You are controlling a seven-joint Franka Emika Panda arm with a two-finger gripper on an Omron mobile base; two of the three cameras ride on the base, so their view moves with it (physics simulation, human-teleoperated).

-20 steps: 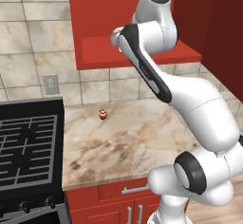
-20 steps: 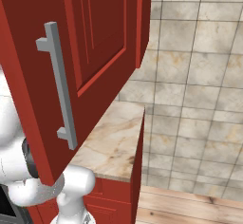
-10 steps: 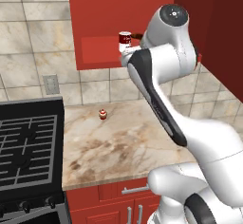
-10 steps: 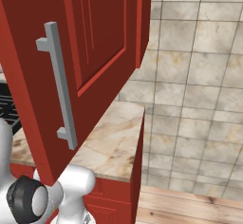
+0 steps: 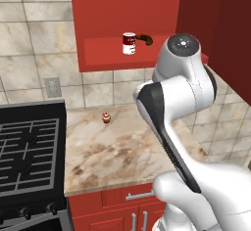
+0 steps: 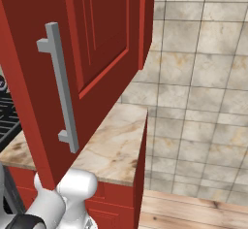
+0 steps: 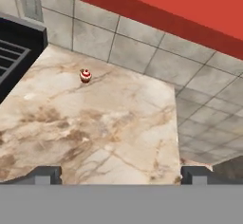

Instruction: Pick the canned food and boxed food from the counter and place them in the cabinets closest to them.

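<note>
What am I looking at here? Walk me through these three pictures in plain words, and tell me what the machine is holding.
The machine is a white jointed robot arm on a base that can drive, in a computer-drawn kitchen. Two pictures come from cameras on that base, behind the arm to its left and right. The third looks along its tool from a camera on the hand.

In the left picture, a white can with a red label band stands on the shelf of the glossy red wall cabinet. Below it lies a marbled beige stone counter with a small round red-and-tan item on it, beside a black stove.

The right picture mostly shows a red cabinet door with a silver bar handle.

The tool is open and holds nothing.
</note>
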